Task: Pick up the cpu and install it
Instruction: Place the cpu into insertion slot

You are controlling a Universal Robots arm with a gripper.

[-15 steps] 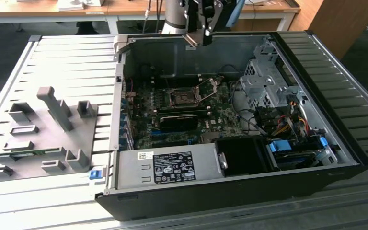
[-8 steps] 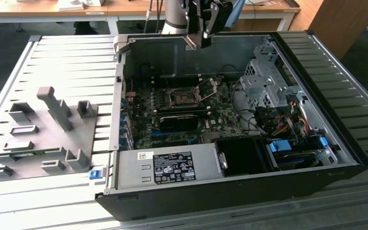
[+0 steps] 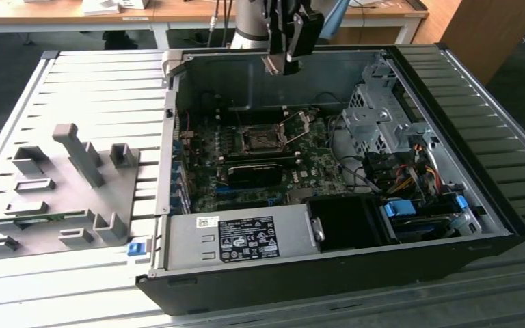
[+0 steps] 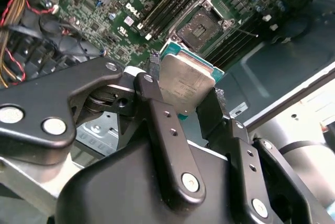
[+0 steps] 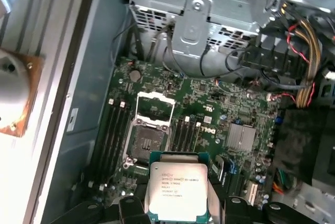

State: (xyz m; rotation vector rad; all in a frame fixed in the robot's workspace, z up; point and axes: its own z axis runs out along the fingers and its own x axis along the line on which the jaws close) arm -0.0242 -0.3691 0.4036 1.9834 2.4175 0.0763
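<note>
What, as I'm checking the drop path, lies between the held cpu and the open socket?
Nothing: in both wrist views the stretch from the cpu to the socket is open air over the motherboard.

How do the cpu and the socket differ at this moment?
The cpu has a silvery top with a teal rim; the socket is dark inside a metal frame. The cpu is clamped in the gripper above the motherboard; the socket sits fixed on it, empty, frame swung open. Both are square.
</note>
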